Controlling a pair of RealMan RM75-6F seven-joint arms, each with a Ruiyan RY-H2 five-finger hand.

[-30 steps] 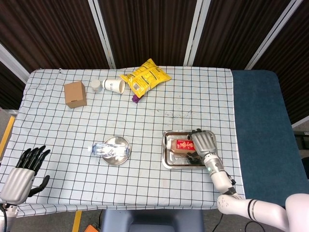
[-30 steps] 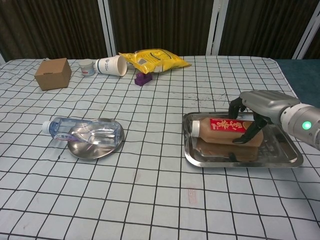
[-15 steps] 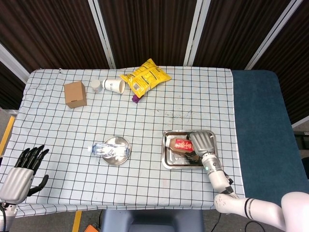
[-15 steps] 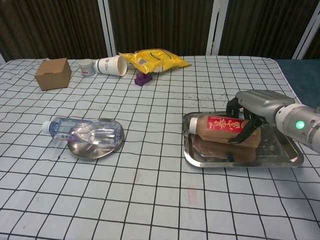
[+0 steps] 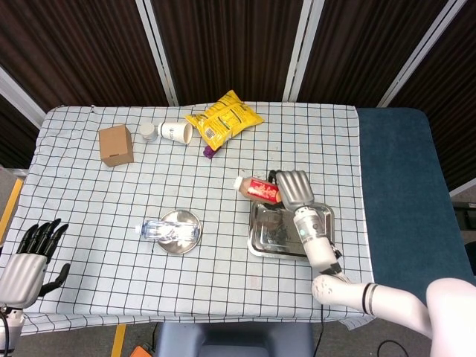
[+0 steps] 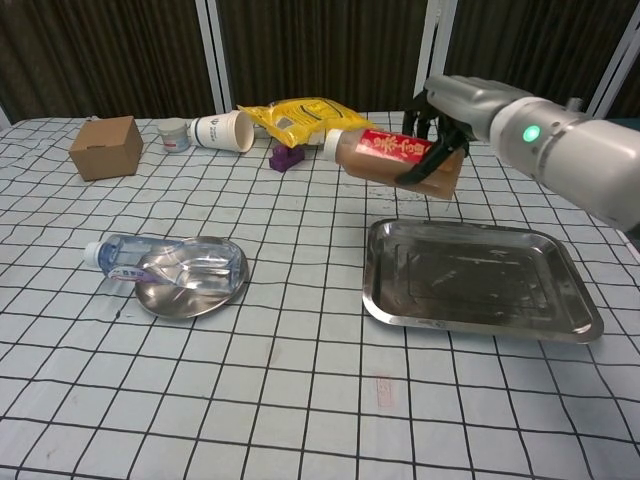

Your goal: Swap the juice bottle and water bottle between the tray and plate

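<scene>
Above the now-bare tray [image 6: 481,322], the right hand [image 6: 447,108] is gripping the juice bottle [image 6: 392,156], lifted clear since a second ago, freeing that spot for the water bottle [image 6: 165,261].

**Silver arms, dark-fingered hands**

The right hand [image 6: 445,120] is showing a silver-grey metallic back and black fingers [image 6: 420,172]; a green light is glowing on its pale grey wrist casing; a black ring is banding the white forearm; the left hand [image 5: 30,256] is showing a matching grey back with black fingers [image 5: 43,233].
</scene>
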